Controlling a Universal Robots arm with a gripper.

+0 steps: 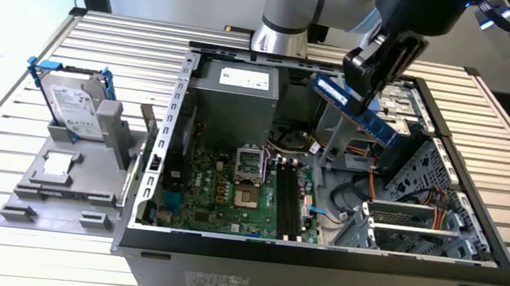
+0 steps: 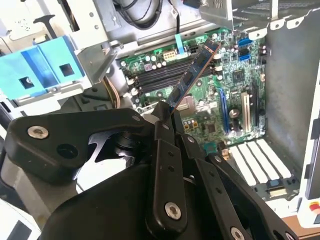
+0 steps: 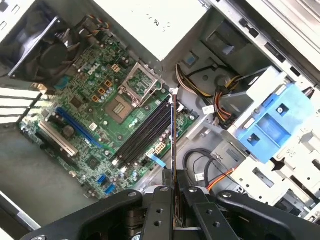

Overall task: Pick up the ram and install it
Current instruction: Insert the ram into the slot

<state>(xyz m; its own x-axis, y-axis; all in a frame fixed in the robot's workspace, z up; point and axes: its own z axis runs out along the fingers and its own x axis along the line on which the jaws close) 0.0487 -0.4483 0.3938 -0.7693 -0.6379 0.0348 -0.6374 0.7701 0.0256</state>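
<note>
Silvery slats form the table, and on it an open computer case lies on its side. Inside the case, a green motherboard covers the floor towards the exterior view's left. A grey tray sits just beside the case on that same side and holds a hard drive upright in a blue-edged bracket.

The arm's black gripper hangs above the case's far end. Its fingers are pinched together on the middle of the ram. The ram is in the air, tilted, well above the board and touching nothing else.

In both wrist views the stick juts out from the fingertips over the long black memory slots. These slots lie beside the square processor socket.
</note>
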